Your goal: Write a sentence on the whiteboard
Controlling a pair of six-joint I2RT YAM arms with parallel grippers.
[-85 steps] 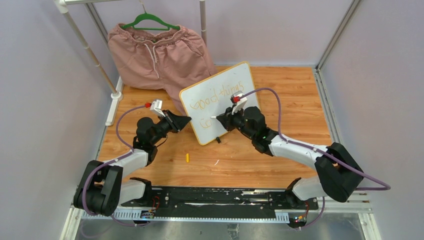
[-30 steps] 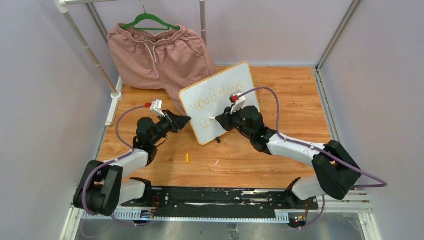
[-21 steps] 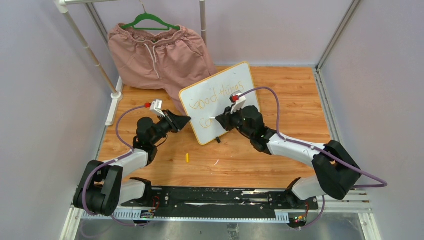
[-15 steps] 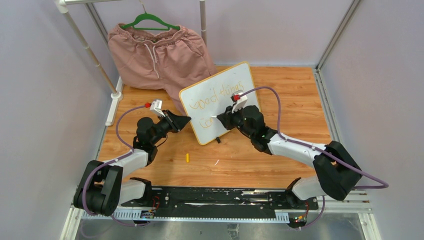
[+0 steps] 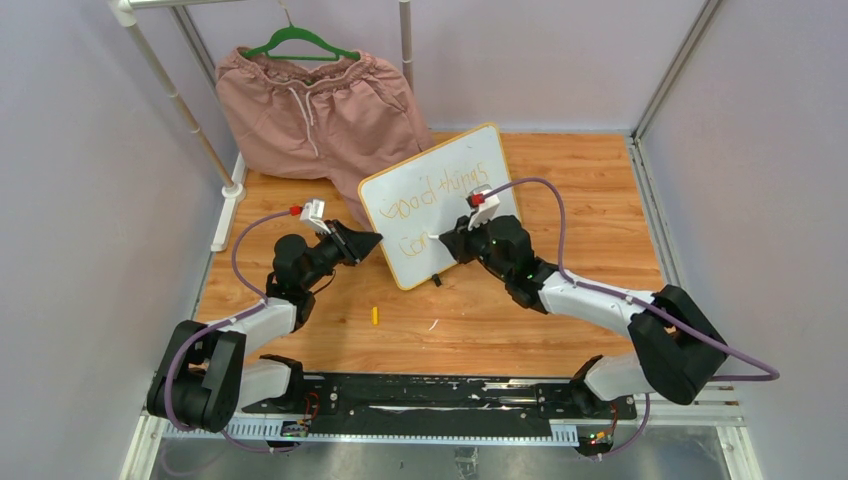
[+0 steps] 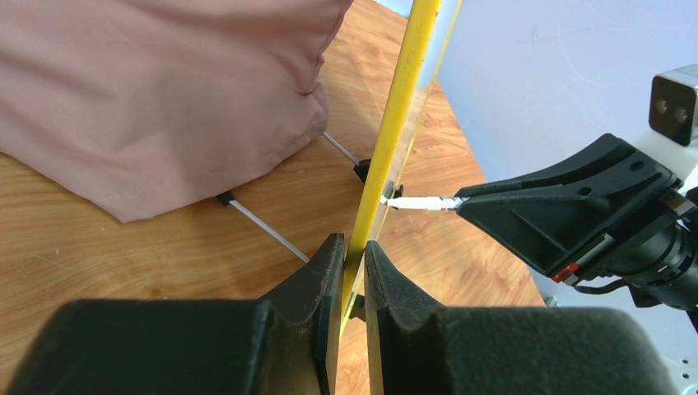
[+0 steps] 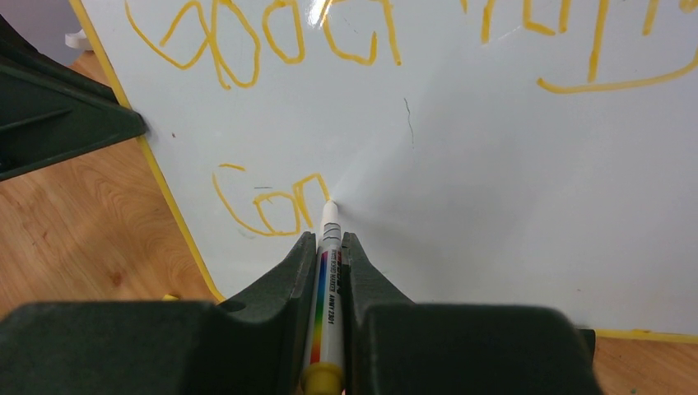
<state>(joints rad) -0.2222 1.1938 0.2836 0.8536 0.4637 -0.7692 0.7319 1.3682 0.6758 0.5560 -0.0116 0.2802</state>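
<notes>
So the whiteboard (image 5: 440,205) stood propped up at a tilt around the middle of the wooden surface (image 5: 580,200), turned a bit so its face looked toward the right arm. It was just in front of the pink shorts (image 5: 315,110) that hung off a green hanger (image 5: 300,42) at the back. Its yellow frame was straddled along the left edge by the left tool (image 6: 352,247), with both fingers sitting loosely on either side of that thin rim.

The right tool (image 7: 328,239) was clamped on a white marker (image 7: 327,288) with a rainbow stripe down the barrel and a yellow end cap. The tip was touching the board right after the last letter on the lower line.

The sentence (image 5: 430,200) was in orange-yellow cursive. The top line read "good things", kinda wobbly. Below it, near the left edge of the board, only "Con" was there, and the rest of that line was blank white.

There was also a small yellow piece (image 5: 375,316) lying on the surface near the arms, well apart from the board, too small to tell what it was
</notes>
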